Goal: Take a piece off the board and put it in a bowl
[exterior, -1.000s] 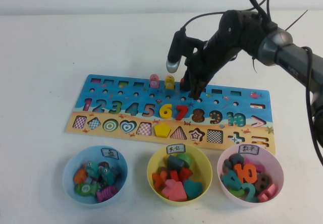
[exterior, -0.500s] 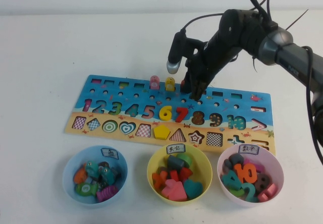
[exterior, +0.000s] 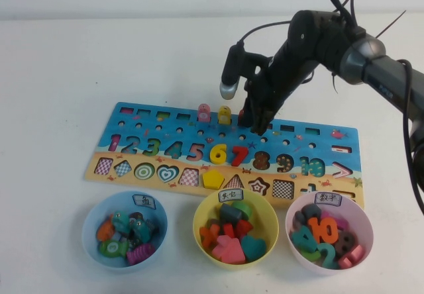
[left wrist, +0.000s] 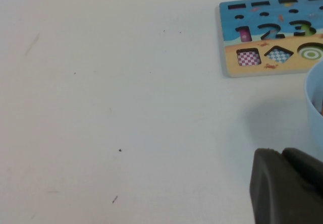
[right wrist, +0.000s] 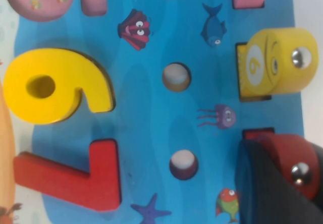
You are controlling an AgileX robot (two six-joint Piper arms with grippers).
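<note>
While the left end effector (left wrist: 287, 186) sits parked near the blue bowl (exterior: 124, 229), fingers impossible to judge, the right end effector (exterior: 255, 116) clenches the red piece (right wrist: 290, 158) at the board's (exterior: 159, 148) top row.

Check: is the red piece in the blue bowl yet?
No, the red piece is at the board, by the right end effector.

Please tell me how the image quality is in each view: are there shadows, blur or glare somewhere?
High view: even light, sharp; the right gripper and the bowl cast soft shadows. Left wrist view: the left gripper is a dark, blurred shape at the edge. Right wrist view: very close, the piece and the black finger in front are soft, and the stud on the yellow peg glints.
</note>
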